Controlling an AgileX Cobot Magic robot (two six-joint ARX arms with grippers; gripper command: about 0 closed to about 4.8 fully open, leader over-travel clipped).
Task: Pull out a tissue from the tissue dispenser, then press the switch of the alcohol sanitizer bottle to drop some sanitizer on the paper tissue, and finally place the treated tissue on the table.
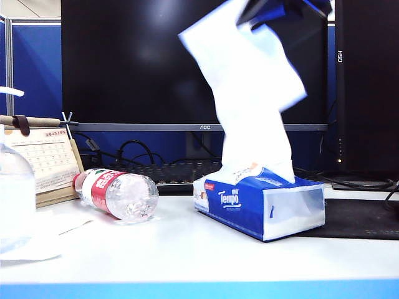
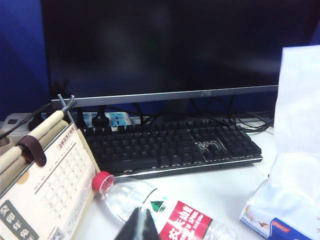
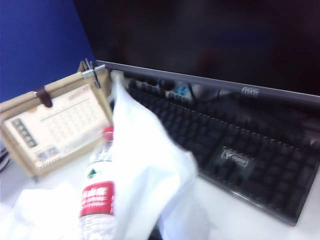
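**Tissue rising out of the pack in the right gripper's clamp**

A broad black monitor (image 1: pixel 193 62) with a thin grey lower bezel is filling the background, its glossy screen dark. Below it a flat black keyboard (image 2: pixel 170 145) is lying on the smooth white table (image 1: pixel 187 249), whose front edge is showing as a light blue band.

The tissue (image 1: pixel 249 93), a thin, soft white sheet, is hanging in loose folds from the right gripper (image 1: pixel 283 9), which is sitting at the top of the exterior view, clenched on the sheet's upper corner. The lower end of the sheet is still meeting the slot of the tissue dispenser (image 1: pixel 246 205), a rectangular soft plastic pack in blue and white, resting on the table right of centre.

At the left edge the alcohol sanitizer bottle (image 1: pixel 14 199), rounded and clear, is standing upright, with the switch (image 1: pixel 9 91), a thin flat white spout, on top. Beside it a paper desk calendar (image 1: pixel 43 159) is leaning. A ribbed clear water bottle (image 1: pixel 118 193) with a red label is lying on its side between calendar and pack.

The left gripper (image 2: pixel 140 225) is showing only as a dark tip above the water bottle; it is clenched, holding nothing.
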